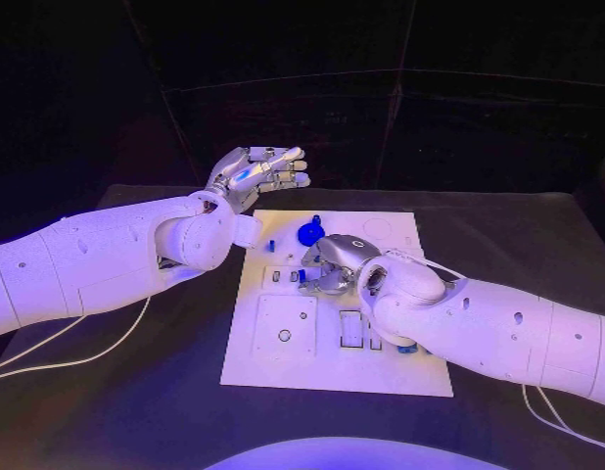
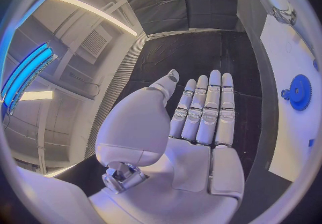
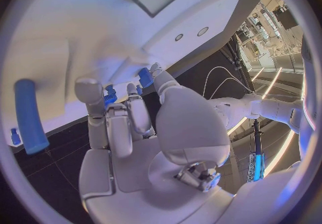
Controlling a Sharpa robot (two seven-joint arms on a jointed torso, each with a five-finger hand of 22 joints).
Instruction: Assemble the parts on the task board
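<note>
The white task board point(image 1: 286, 343) lies in the middle of the table. A blue gear point(image 1: 309, 235) sits near its far edge and appears again point(image 2: 300, 91) in the left wrist view. My right hand point(image 1: 334, 262) is down on the board just in front of the gear, fingers curled. In the right wrist view its fingertips point(image 3: 88, 91) meet small blue parts point(image 3: 109, 95) at the board; whether it grips one I cannot tell. My left hand point(image 1: 257, 174) hovers above the board's far left corner, fingers straight and empty point(image 2: 201, 111).
A long blue peg point(image 3: 30, 114) stands upright on the board point(image 3: 80, 31) beside my right hand. Another small blue piece point(image 1: 407, 348) shows at the board's right side by my right forearm. Cables trail over the black table point(image 1: 119, 392) at left and right.
</note>
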